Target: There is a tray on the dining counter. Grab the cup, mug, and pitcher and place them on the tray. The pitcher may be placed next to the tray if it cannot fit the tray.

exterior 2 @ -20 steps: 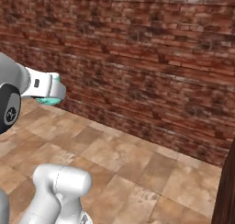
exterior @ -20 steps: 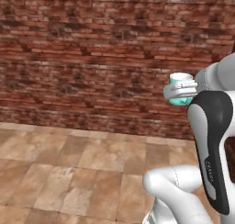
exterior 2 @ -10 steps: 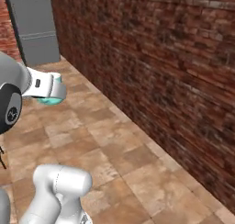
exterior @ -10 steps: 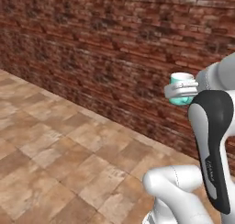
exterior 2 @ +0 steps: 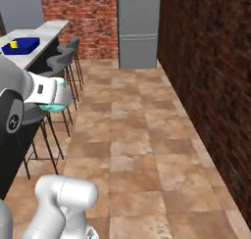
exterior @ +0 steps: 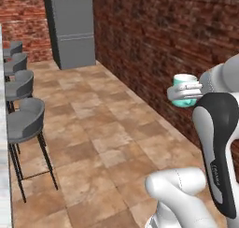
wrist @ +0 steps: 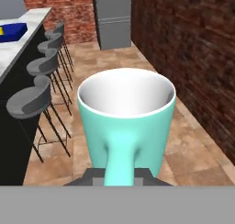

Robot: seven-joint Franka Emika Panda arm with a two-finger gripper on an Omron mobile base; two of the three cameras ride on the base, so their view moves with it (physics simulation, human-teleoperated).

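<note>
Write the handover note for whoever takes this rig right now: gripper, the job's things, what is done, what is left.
Gripper: shut on the light teal mug with a loop handle, held upright by its handle, carried in the air above the tiled floor.
Deep-blue rectangular tray: on the white-grey marble dining counter, far ahead to the left, past the row of grey stools.
Small yellow cup: it seems to sit already in the tray.
Done: cup apparently placed, mug picked up.
Left: bring the mug to the tray and set it down, then fetch the pitcher.
</note>
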